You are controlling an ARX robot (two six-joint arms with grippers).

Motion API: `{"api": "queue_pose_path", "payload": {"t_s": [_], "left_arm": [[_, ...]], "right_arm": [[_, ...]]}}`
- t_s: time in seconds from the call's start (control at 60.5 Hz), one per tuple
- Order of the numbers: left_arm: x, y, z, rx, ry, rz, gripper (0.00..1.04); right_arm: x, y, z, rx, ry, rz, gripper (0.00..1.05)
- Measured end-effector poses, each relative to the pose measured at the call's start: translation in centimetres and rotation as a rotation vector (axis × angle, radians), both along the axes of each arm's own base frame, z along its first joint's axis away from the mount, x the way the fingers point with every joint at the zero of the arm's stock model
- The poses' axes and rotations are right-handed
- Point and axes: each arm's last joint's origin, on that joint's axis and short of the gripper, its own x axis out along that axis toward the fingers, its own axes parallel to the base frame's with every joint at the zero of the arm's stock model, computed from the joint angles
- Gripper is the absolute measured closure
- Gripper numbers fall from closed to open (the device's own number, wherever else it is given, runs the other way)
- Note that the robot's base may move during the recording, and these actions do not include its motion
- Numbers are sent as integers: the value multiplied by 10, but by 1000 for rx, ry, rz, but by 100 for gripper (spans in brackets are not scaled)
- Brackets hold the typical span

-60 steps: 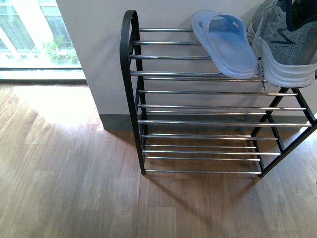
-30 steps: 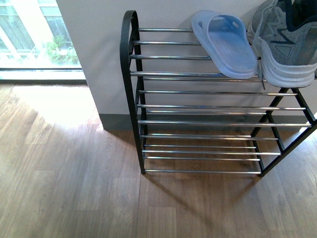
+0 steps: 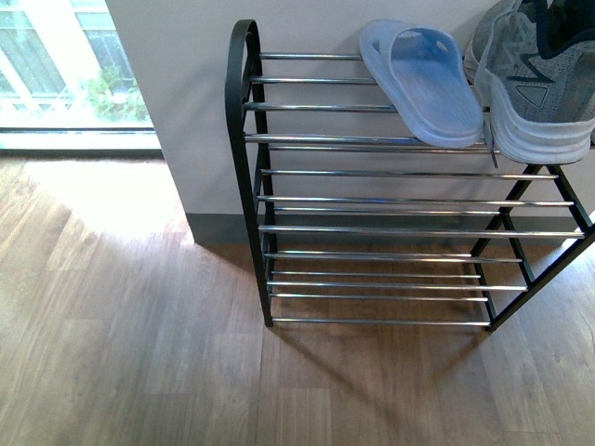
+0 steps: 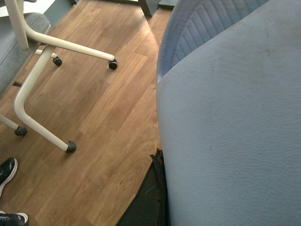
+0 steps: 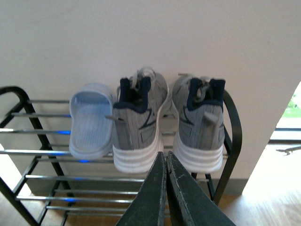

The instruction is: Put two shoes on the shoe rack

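In the right wrist view the right gripper (image 5: 166,162) has its two dark fingers pressed together with nothing between them, tips pointing at the rack. Just beyond the tips, on the top shelf of the shoe rack (image 5: 47,152), stand two grey sneakers with heels toward the jaws: one sneaker (image 5: 138,120) directly ahead of the tips and slightly to one side, the other sneaker (image 5: 200,123) just beside it on the far side, near the curved black end frame. Further out on the first sneaker's other side lies a light-blue slide (image 5: 90,123), touching or nearly touching that sneaker. A white wall (image 5: 150,37) rises behind the shoes.

The left wrist view is filled close up by a second blue slide (image 4: 225,122), its ribbed footbed and smooth strap pressed right against the camera. A sliver of the left gripper (image 4: 157,162) shows at the slide's edge; the slide lies against it, yet whether the jaws clasp it cannot be told. Farther off are a wooden floor (image 4: 103,108) and a white chair base on castors (image 4: 42,61).

From the front view, the slide (image 3: 423,82) and a sneaker (image 3: 535,79) rest on the rack's top rods (image 3: 307,107), lower shelves bare.
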Motion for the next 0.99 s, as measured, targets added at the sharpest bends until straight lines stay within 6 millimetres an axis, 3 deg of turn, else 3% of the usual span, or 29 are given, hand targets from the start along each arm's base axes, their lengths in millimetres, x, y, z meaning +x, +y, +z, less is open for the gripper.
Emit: {"api": "queue_pose_path", "payload": {"t_s": [0.513, 0.992], "left_arm": [[0, 0, 0, 0, 0, 0, 103], [0, 0, 0, 0, 0, 0, 103]], "right_arm": [[-28, 0, 12, 0, -37, 0, 103], [-40, 0, 13, 0, -43, 0, 103]]}}
